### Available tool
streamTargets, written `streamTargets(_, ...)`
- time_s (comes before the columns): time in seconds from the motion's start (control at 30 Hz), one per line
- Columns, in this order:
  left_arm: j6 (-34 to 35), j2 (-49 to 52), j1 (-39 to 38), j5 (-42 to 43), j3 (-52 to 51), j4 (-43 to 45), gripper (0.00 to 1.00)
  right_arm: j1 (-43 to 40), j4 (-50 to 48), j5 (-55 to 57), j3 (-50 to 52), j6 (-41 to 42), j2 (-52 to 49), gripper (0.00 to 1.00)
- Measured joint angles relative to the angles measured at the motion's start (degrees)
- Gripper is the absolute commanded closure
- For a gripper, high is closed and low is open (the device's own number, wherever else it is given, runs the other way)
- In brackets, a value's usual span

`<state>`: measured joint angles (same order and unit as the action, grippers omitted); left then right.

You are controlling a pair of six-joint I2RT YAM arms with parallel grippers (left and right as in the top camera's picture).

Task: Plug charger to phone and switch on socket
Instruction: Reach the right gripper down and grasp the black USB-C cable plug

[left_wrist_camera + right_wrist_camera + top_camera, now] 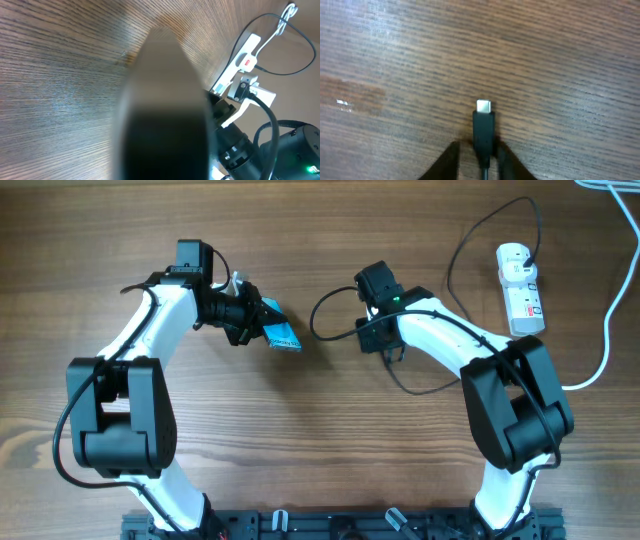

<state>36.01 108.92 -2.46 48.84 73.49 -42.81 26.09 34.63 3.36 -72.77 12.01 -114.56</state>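
**Phone held apart from plug on wooden table**

The charger (pixel 483 127), a thin black cable, ends in a small black plug with a bright metal tip (pixel 483 106). The right gripper (pixel 479 150) is part open around the plug body, one dark finger (pixel 446 162) to each side and the tip poking out just ahead of them, on the wood grain of the table (pixel 300 440).

From overhead, the cable runs from that gripper in loose loops across the table to a white adapter (pixel 514 258). The adapter sits in the far end of the socket (pixel 524 302), a short white strip with small red marks at the right of the table. The position of its switch is too small to make out. A thick white cord (pixel 606 330) curves away along the right edge.

The left gripper (pixel 262 320) is closed on the phone (pixel 284 336), whose teal face juts out tilted from the fingers toward the middle of the table. Phone and plug are near each other but not touching, with bare wood between them. One loop of the right arm's own cable curls into that gap beside the right gripper.

In the left wrist view a large, blurred dark-grey shape (pixel 162 110) fills the centre and hides the fingers. The table, the socket and the right arm (pixel 280 150) show past it.
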Motion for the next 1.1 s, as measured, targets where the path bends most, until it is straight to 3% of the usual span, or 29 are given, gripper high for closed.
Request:
streamTargets(0.13, 0.00, 0.00, 0.00, 0.00, 0.00, -0.02, 0.96, 0.00, -0.33, 0.13, 0.00, 0.13, -0.09, 0.85)
streamTargets(0.2, 0.02, 0.00, 0.00, 0.00, 0.00, -0.02, 0.96, 0.02, -0.52, 0.17, 0.00, 0.13, -0.13, 0.78)
streamTargets(0.33, 0.00, 0.00, 0.00, 0.00, 0.00, -0.02, 0.96, 0.00, -1.29, 0.81, 0.00, 0.09, -0.24, 0.76)
streamTargets(0.47, 0.02, 0.00, 0.00, 0.00, 0.00, -0.24, 0.96, 0.02, -1.84, 0.76, 0.00, -0.59, -0.31, 0.86)
streamTargets(0.63, 0.00, 0.00, 0.00, 0.00, 0.00, -0.24, 0.96, 0.13, -1.68, 0.76, -0.02, -0.81, -0.31, 0.87)
streamTargets(0.83, 0.00, 0.00, 0.00, 0.00, 0.00, -0.24, 0.96, 0.11, -1.49, 0.85, -0.02, -2.29, -0.31, 0.76)
streamTargets(1.1, 0.00, 0.00, 0.00, 0.00, 0.00, -0.24, 0.96, 0.11, -0.04, 1.68, -0.24, -3.41, -0.31, 0.76)
